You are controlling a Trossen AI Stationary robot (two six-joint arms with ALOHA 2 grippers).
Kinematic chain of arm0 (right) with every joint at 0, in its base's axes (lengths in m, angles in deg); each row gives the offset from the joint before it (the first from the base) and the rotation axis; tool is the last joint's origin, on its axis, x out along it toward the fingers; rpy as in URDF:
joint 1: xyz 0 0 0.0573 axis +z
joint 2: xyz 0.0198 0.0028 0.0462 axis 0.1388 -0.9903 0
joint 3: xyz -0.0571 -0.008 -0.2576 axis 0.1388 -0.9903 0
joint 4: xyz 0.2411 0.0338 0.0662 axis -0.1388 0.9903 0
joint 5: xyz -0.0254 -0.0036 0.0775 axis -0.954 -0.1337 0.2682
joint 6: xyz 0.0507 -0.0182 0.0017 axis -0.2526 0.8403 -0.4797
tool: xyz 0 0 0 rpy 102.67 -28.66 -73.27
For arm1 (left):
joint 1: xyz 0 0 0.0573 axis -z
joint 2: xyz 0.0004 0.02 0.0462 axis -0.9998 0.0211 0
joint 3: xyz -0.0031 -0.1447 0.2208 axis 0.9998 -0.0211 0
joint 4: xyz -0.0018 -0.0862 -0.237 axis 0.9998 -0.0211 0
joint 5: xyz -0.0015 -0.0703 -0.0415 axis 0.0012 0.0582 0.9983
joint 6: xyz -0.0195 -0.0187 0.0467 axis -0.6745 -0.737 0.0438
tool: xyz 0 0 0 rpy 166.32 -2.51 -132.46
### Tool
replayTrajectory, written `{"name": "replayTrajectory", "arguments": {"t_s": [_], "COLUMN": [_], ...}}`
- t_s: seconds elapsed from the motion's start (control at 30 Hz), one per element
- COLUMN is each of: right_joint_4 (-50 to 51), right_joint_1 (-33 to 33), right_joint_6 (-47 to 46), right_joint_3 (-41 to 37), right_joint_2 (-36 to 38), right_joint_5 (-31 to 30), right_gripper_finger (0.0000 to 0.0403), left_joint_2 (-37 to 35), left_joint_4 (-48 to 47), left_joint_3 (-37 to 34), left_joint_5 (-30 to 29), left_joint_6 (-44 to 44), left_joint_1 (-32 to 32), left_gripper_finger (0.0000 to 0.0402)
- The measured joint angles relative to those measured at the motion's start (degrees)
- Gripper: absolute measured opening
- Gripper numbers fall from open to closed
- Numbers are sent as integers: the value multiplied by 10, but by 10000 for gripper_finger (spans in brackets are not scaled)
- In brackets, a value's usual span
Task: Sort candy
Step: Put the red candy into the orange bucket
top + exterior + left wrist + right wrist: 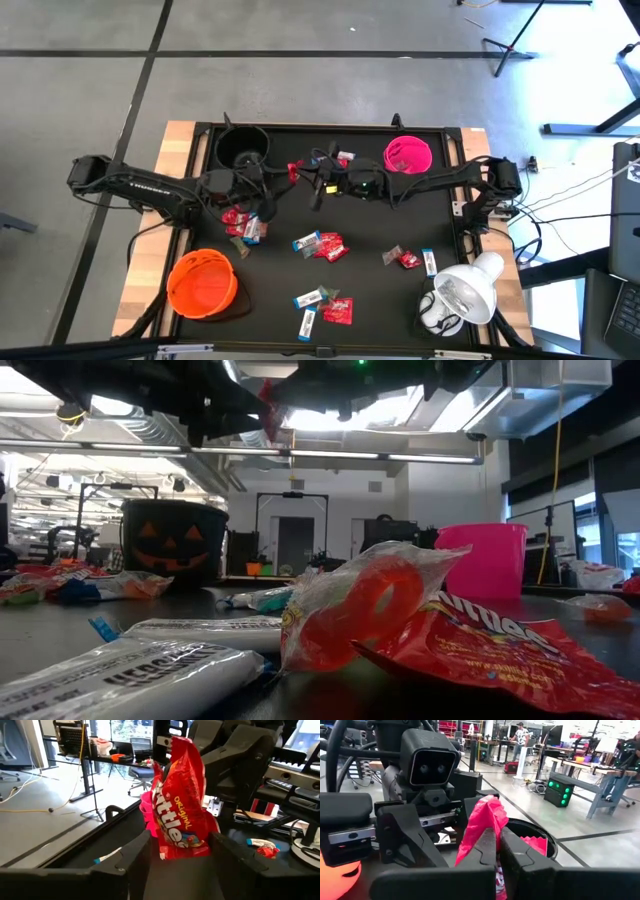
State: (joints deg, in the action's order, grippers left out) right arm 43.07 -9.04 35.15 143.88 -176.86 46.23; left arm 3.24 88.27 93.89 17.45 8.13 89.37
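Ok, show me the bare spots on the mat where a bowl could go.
Free: the patch between the pink bowl and the lamp; and the strip between the orange bowl and the middle candy. Crowded: the back centre, where the left gripper and right gripper meet, and the candy pile below the black bowl.

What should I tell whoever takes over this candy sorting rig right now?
Right gripper: shut on a red Skittles packet, held up over the table's far middle.
Left gripper: open, fingers either side of that packet, not gripping it.
Bowls: black bowl far left, pink bowl far right, orange bowl near left.
Done: unclear; I cannot tell what the bowls hold.
Left: most of the loose candy, red and blue-and-white, lies scattered in clusters on the table.
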Motion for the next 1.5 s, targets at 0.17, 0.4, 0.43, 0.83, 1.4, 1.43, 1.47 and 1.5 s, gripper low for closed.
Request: {"name": "replayTrajectory", "arguments": {"t_s": [0.17, 0.4, 0.43, 0.83, 1.4, 1.43, 1.47, 1.5], "right_joint_4": [0, 1, 1, 44, 216, 216, 218, 221], "right_joint_1": [0, 0, 0, 25, 52, 52, 52, 52], "right_joint_6": [-8, -14, -14, 15, 28, 28, 27, 27], "right_joint_3": [0, 0, 0, 0, 0, 0, 0, 0], "right_joint_2": [0, 0, 0, 36, 120, 120, 120, 120], "right_joint_5": [12, 28, 32, 14, -38, -30, -24, -19], "right_gripper_finger": [3, 3, 5, 161, 208, 206, 203, 200], "left_joint_2": [0, 0, 0, -78, -85, -76, -66, -55], "left_joint_4": [-12, -13, -13, -188, -945, -973, -999, -1022], "left_joint_3": [0, 0, 0, 21, 356, 367, 377, 386], "left_joint_5": [-23, -23, -22, -22, 115, 135, 159, 181], "left_joint_6": [-11, -8, -8, 2, -301, -323, -346, -368], "left_joint_1": [0, 0, 0, 35, 245, 255, 263, 270], "left_gripper_finger": [126, 16, 9, 0, 0, 0, 0, 0]}}
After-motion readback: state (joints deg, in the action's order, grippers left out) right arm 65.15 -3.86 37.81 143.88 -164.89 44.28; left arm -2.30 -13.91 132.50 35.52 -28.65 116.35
